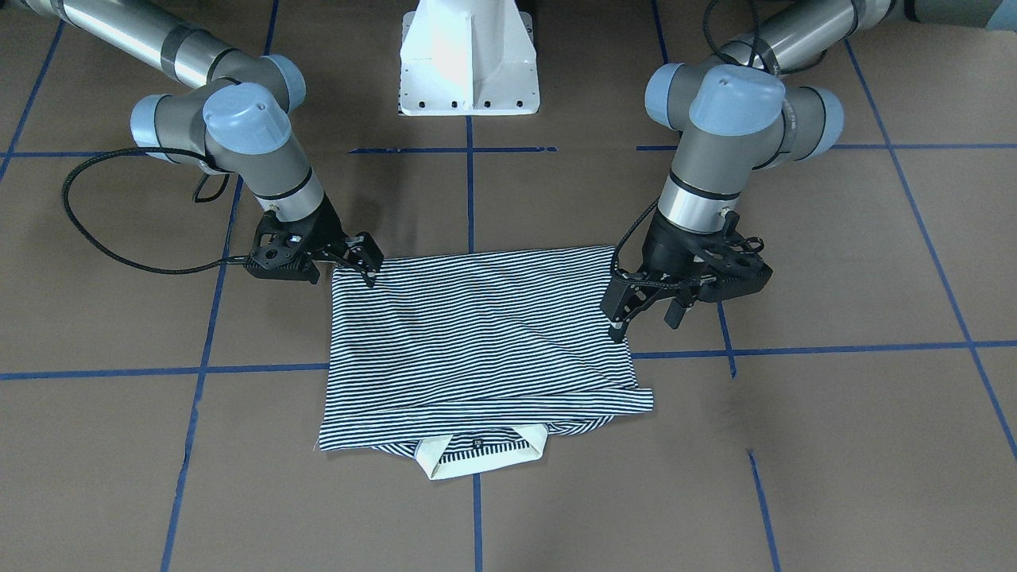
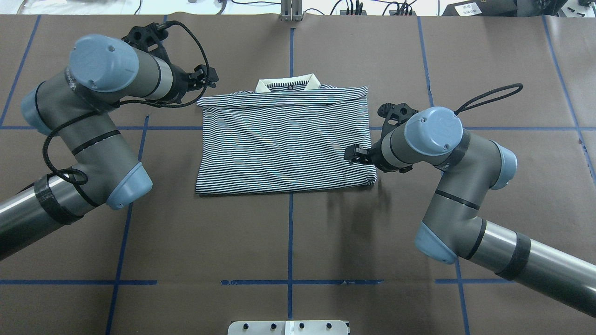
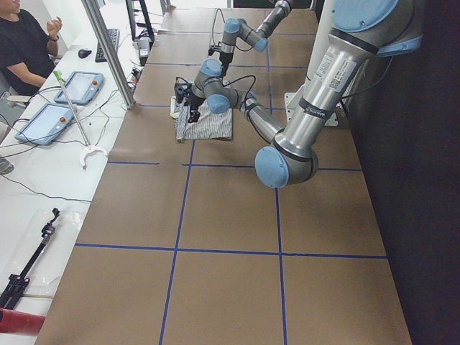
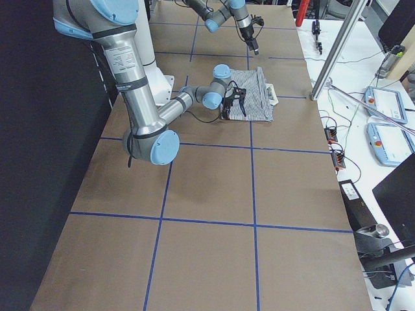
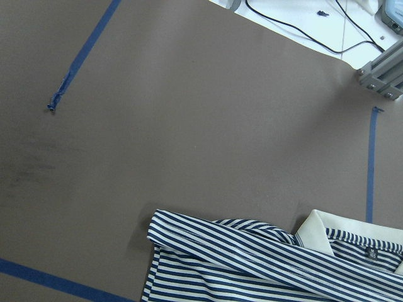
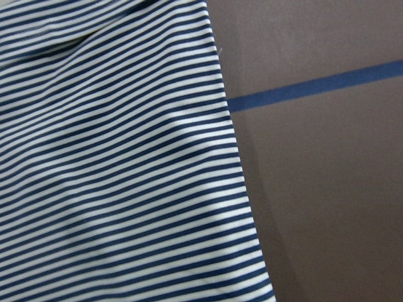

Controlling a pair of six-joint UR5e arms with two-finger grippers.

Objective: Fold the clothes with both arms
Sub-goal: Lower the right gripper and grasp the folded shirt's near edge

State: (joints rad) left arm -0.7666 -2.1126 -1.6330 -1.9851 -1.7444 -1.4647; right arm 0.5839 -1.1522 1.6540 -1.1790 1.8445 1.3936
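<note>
The striped polo shirt (image 1: 477,334) lies flat on the brown table, folded into a rough rectangle, with its cream collar (image 1: 445,465) peeking out at the edge far from the robot. It also shows in the overhead view (image 2: 284,139). My left gripper (image 1: 645,318) hangs open and empty just off the shirt's side edge, by the far left corner in the overhead view (image 2: 207,77). My right gripper (image 1: 369,266) is at the opposite side edge near the robot-side corner (image 2: 353,153), and looks open and holds nothing. The right wrist view shows only cloth (image 5: 252,258) (image 6: 113,157) and table.
The white pedestal (image 1: 469,63) stands at the robot's side of the table. Blue tape lines (image 2: 289,223) cross the brown surface. An operator (image 3: 25,43) sits beyond the far edge, beside tablets and cables on a white bench.
</note>
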